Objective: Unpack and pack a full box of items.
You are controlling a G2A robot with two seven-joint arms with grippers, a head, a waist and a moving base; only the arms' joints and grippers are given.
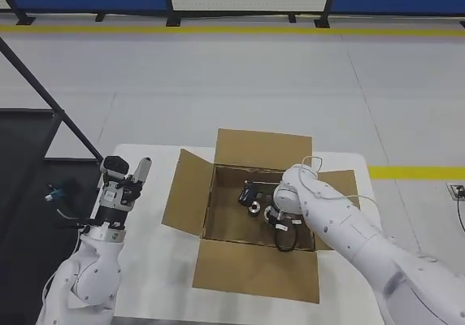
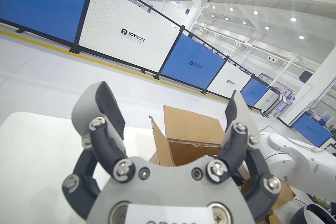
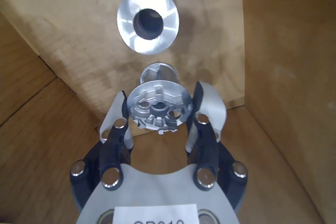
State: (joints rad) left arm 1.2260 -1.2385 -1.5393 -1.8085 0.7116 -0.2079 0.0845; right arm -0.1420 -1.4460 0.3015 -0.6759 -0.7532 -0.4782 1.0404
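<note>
R end effector (image 3: 161,95) pinches metal part (image 3: 157,108) w/ box (image 3: 288,51) walls close around.

Reads to me as a factory hall with a fenced test bay. Pale coated floor (image 1: 257,81), a yellow line (image 1: 216,29) painted along it. Blue and white perforated panels (image 2: 123,33) in black frames close the bay off. High ceiling with rows of round lights (image 2: 293,19); a white column (image 2: 315,88). A white worktop (image 1: 147,244) carries an open cardboard box (image 1: 253,272), like a packing station.
</note>
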